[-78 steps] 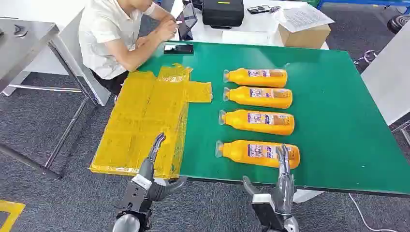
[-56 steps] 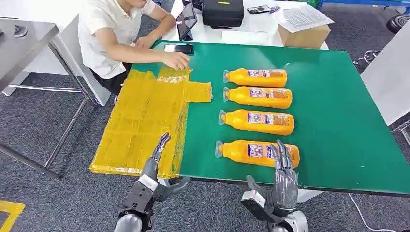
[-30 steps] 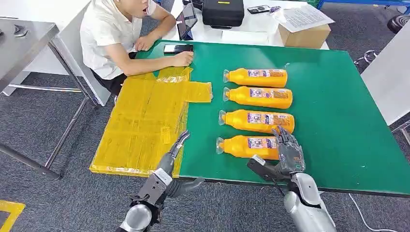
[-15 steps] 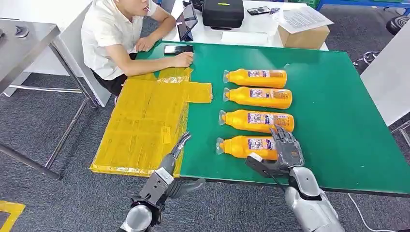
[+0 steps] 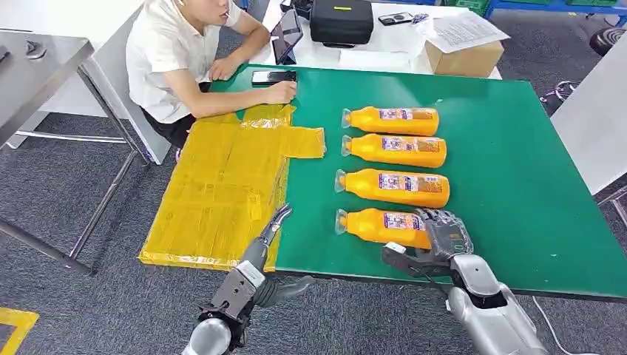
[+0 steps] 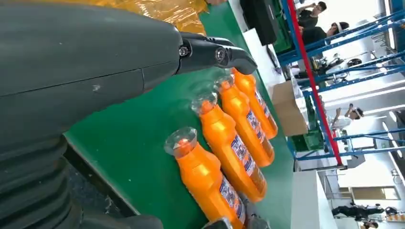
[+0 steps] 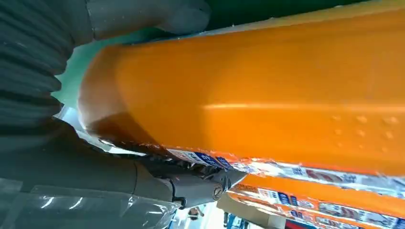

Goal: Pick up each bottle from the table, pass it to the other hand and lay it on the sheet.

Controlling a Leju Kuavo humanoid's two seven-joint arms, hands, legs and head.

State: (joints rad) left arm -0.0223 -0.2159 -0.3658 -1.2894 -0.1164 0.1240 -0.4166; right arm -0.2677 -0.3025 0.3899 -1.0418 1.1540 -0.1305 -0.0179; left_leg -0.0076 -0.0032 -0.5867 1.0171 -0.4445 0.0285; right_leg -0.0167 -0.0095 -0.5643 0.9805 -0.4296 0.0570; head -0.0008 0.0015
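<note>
Four orange bottles lie side by side on the green table point(image 5: 517, 185), caps toward the yellow sheet point(image 5: 222, 177). My right hand point(image 5: 438, 235) is wrapped over the base end of the nearest bottle point(image 5: 377, 225), fingers curled across its top and thumb at its near side; the bottle still lies on the table. In the right wrist view this bottle point(image 7: 267, 95) sits between thumb and fingers point(image 7: 191, 187). My left hand point(image 5: 260, 248) hovers with straight, spread fingers over the sheet's near right corner, holding nothing. The left wrist view shows its fingers point(image 6: 215, 51) and the nearest bottle point(image 6: 207, 183).
A person sits at the table's far left corner, one hand point(image 5: 279, 92) resting by the sheet's far edge near a phone point(image 5: 273, 75). A black case point(image 5: 340, 21) and cardboard box point(image 5: 466, 53) stand behind. A grey metal table point(image 5: 37, 59) is at the left.
My right hand came down from above the table's near edge, went forward over the nearest bottle's base and curled its fingers around it. My left hand moved forward and right. The person's hand came onto the table.
</note>
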